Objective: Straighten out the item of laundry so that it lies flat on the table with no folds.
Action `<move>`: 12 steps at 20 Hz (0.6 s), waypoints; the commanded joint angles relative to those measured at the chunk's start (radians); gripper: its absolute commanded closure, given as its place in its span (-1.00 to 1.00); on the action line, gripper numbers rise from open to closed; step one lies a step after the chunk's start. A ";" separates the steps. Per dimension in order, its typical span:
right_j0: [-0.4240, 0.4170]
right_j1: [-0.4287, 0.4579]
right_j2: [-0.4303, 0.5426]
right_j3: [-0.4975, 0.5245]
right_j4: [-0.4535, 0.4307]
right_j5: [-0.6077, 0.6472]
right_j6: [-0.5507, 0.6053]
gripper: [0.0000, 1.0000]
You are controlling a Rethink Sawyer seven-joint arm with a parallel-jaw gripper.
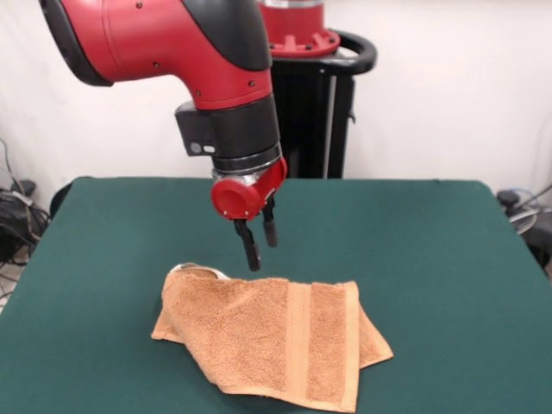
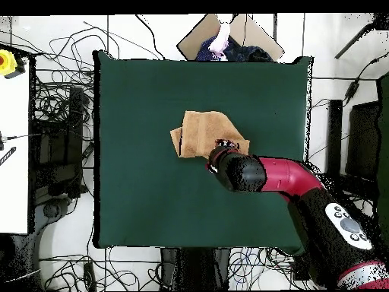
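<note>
The gripper hangs with its two fingers apart and empty, just above the back edge of the towel, which lies folded over itself on the dark green table. Around the table are a white wall, tangled cables on the floor, and an open cardboard box at the overhead view's top edge.

The towel lies folded on the bench, toward its near edge; the end effector hangs just above the towel's far edge.
</note>
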 commanded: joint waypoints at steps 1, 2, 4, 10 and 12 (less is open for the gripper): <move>0.033 0.061 -0.094 0.016 0.091 0.017 0.335 -1.00; 0.036 0.060 -0.112 0.022 0.127 -0.002 0.389 -1.00; 0.040 0.069 -0.142 0.046 0.210 -0.062 0.504 -1.00; 0.193 0.001 -0.352 0.266 0.453 -0.329 0.916 -1.00; 0.217 0.008 -0.363 0.335 0.523 -0.453 0.998 -1.00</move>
